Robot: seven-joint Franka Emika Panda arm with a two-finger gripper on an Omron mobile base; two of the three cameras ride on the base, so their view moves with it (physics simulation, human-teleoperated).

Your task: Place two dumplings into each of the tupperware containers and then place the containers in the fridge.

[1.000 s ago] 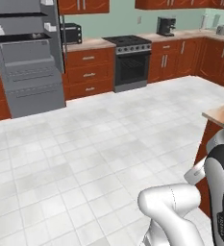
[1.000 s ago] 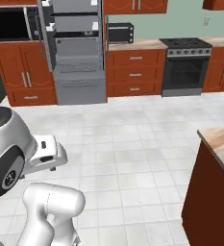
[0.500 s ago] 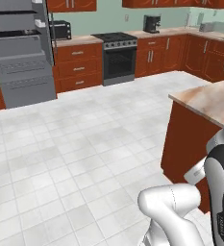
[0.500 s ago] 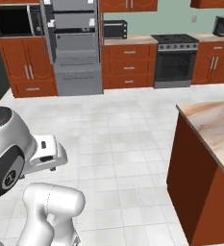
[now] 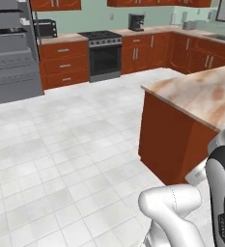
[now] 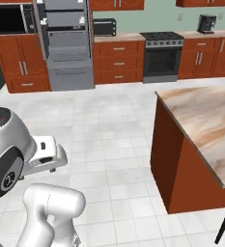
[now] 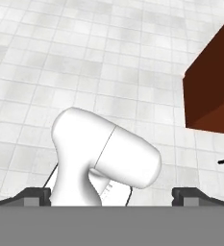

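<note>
- The fridge [image 6: 68, 46] stands open against the far wall, grey shelves and a lower drawer showing; it is the one fridge in the room.
- Just beside the fridge, one black toaster oven [image 6: 104, 27] sits on the wall worktop [image 6: 119, 37] above red-brown drawers.
- Further along from the fridge stands one black-fronted stove [image 5: 104, 55], then one coffee machine [image 5: 135, 21] on the same worktop.
- One built-in dark microwave [image 6: 10, 19] sits on the fridge's other side.
- Well apart from the fridge, one island worktop [image 6: 210, 125] with a marbled tan top rises from the pale tiled floor [image 5: 61, 159].
- The hand [image 7: 111, 194] is spread fully wide and holds nothing, its two fingertips [image 7: 34, 194] over the floor.
</note>
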